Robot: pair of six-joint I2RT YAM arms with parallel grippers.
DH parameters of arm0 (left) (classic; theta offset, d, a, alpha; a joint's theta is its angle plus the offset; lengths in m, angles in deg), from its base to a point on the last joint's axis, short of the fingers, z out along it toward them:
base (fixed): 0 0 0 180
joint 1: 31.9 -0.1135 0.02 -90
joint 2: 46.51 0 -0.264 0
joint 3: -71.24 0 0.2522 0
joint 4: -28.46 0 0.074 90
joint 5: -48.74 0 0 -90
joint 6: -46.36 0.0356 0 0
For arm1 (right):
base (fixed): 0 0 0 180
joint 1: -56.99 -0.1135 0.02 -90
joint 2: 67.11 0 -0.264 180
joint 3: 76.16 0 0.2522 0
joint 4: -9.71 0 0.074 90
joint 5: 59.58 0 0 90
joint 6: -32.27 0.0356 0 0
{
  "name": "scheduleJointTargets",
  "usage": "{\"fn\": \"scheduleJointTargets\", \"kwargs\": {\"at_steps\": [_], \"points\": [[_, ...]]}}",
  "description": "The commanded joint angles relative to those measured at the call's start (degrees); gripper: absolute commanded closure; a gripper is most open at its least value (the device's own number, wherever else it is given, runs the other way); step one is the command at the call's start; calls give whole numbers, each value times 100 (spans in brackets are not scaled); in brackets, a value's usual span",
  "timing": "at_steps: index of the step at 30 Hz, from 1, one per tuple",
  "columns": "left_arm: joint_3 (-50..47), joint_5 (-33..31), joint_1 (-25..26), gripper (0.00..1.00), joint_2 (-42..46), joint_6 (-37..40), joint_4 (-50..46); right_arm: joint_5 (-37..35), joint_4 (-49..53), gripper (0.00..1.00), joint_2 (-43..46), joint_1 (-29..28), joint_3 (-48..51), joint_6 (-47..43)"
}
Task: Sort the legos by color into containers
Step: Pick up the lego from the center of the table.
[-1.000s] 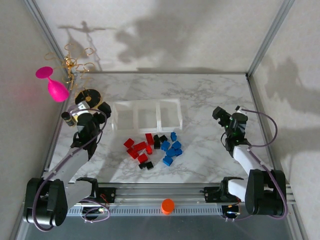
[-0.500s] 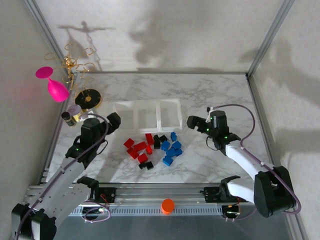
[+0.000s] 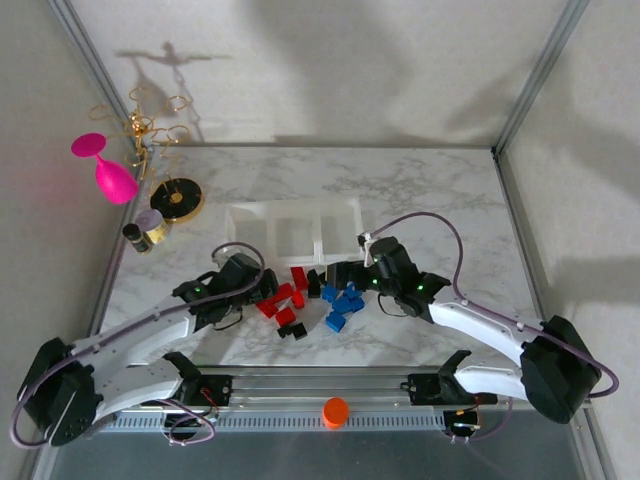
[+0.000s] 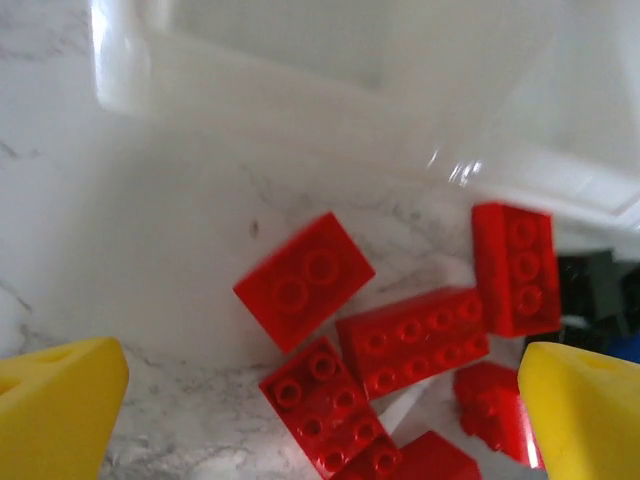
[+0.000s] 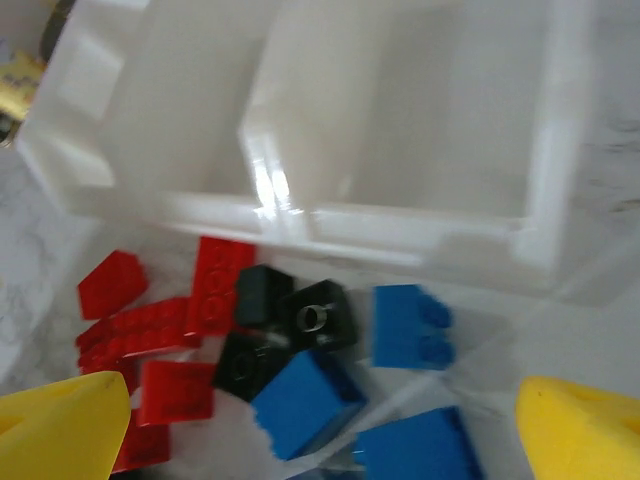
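Three colours of bricks (image 3: 283, 295) heaped together on the marble table (image 3: 430, 190), just in front of the row of trays (image 3: 270, 232): red bricks (image 4: 410, 340) to the left, black bricks (image 5: 320, 315) in the middle, blue bricks (image 5: 305, 400) to the right. Left gripper (image 3: 264, 288) low over the red side, yellow fingers (image 4: 60, 410) spread wide apart. Right gripper (image 3: 342, 274) over the black and blue ones, close by the trays' front wall, likewise wide open.
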Motion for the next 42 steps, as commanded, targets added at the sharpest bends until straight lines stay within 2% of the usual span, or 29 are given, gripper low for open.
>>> {"fn": "scheduleJointTargets", "kwargs": {"at_steps": [1, 9, 18, 30, 42], "points": [[258, -685, 274, 1, -428, -293, -200, -242, 18, 1, -137, -131, -240, 154], [413, -948, 376, 7, -1476, -460, 338, -462, -113, 1, -170, -179, -287, 207], [757, -1334, 369, 18, -2157, -609, 545, -527, -223, 1, -72, -180, -173, 246], [804, -1517, 356, 23, -2554, -808, 507, -555, -291, 1, -119, -176, -137, 215], [694, -1596, 347, 34, -2635, -955, 530, -433, -372, 1, -412, -180, -244, 229]]}}
